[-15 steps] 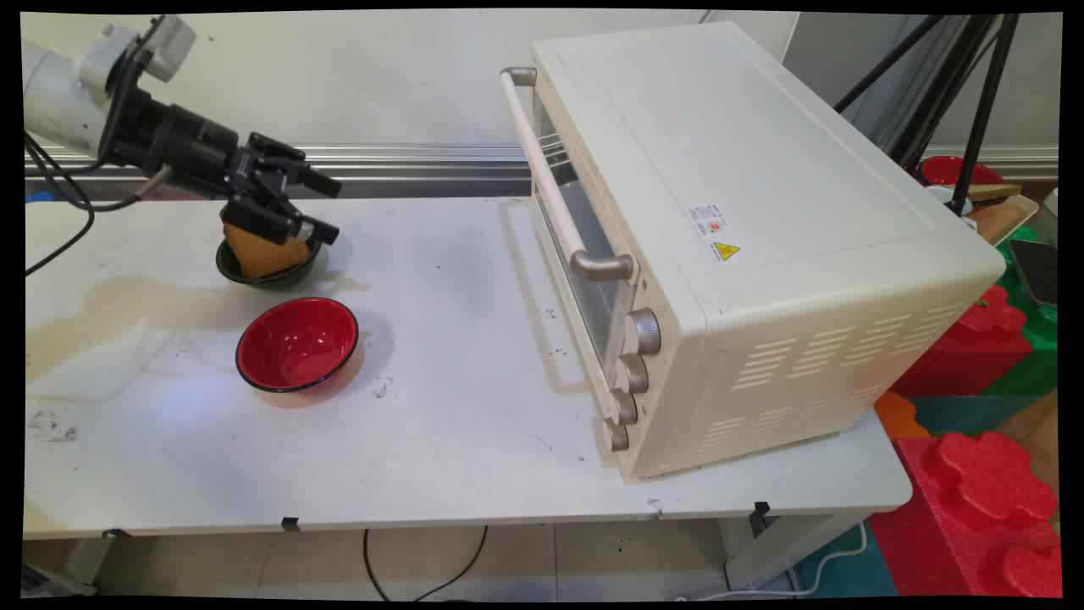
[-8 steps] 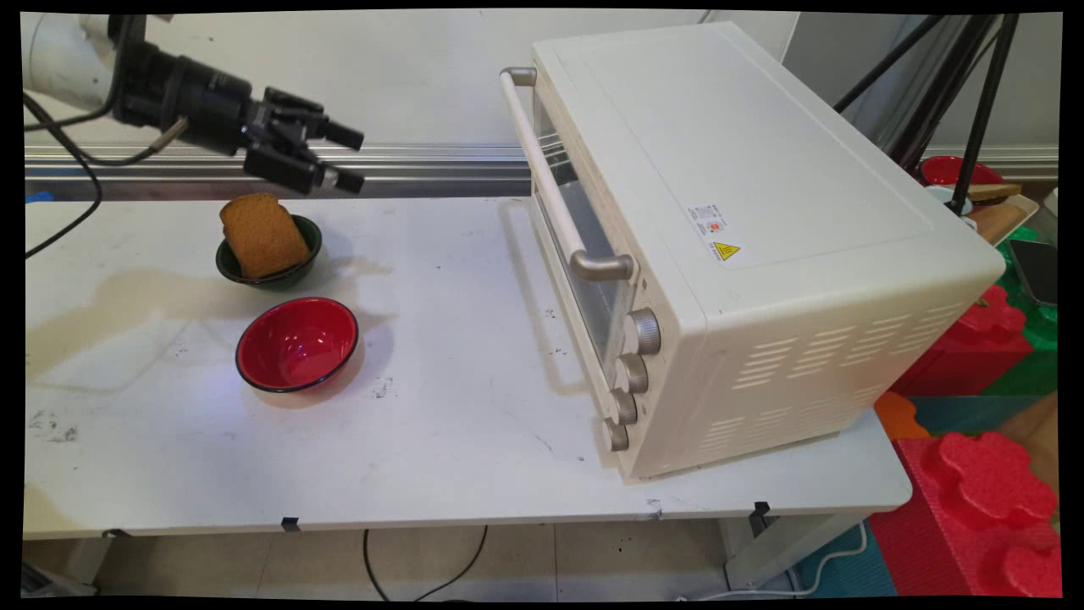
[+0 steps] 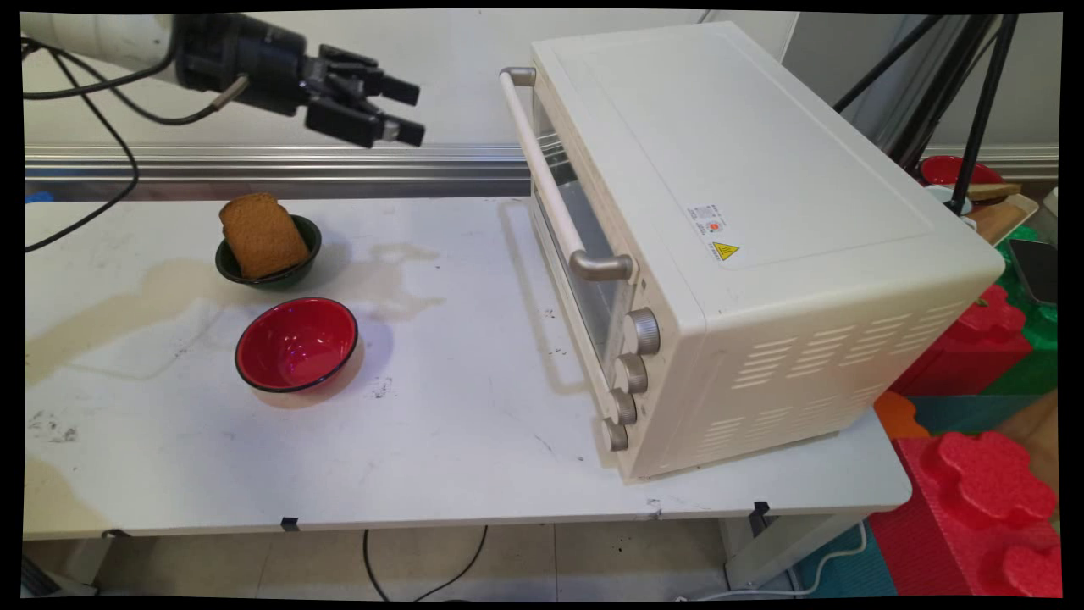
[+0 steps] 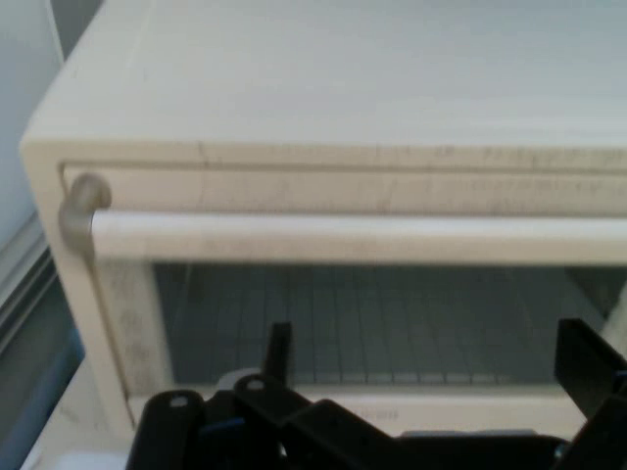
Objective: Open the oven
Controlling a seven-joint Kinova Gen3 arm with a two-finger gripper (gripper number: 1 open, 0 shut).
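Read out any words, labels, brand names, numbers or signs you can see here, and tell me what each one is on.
No text can be read.
White label with a red mark, on top of the cream toaster oven: print too small to read.
Yellow triangular warning sign beside that label: a symbol, no legible words.
Round metal knobs on the oven's front: no readable markings.

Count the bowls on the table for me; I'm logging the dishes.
2. A dark green bowl holding a slice of bread sits at the table's far left; a red bowl, empty, sits just in front of it. None seems hidden.
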